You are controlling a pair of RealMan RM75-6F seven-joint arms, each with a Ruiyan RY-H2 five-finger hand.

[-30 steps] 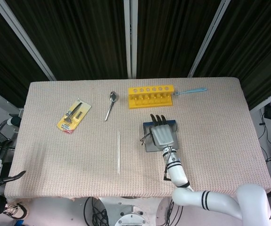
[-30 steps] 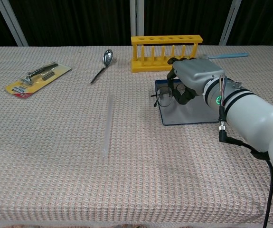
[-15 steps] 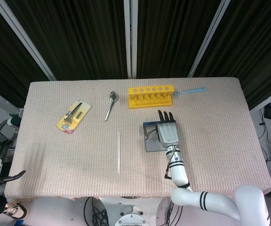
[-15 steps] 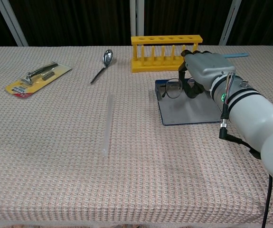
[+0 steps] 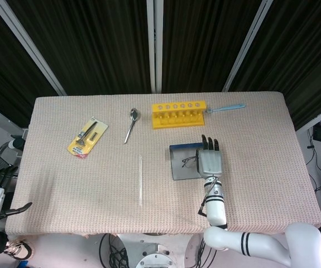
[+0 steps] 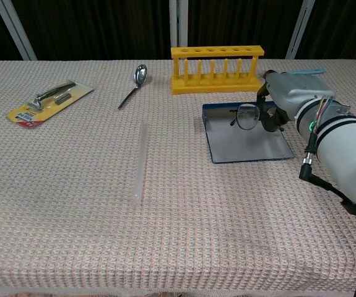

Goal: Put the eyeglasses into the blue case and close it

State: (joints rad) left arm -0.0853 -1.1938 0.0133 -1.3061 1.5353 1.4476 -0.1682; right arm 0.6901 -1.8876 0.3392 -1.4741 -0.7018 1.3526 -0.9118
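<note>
Here, eyeglasses (image 6: 247, 117) upright, lenses facing the chest camera

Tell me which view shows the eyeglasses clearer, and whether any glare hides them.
Chest view: eyeglasses sharp and evenly lit, no glare, held by the right hand over the blue case. Head view: they are tiny, dark, partly hidden by that hand.

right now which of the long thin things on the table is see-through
The clear tube lying alone at the table's middle, left of the blue case. The spoon is shiny metal, and the blue-handled tool by the yellow rack is opaque.
</note>
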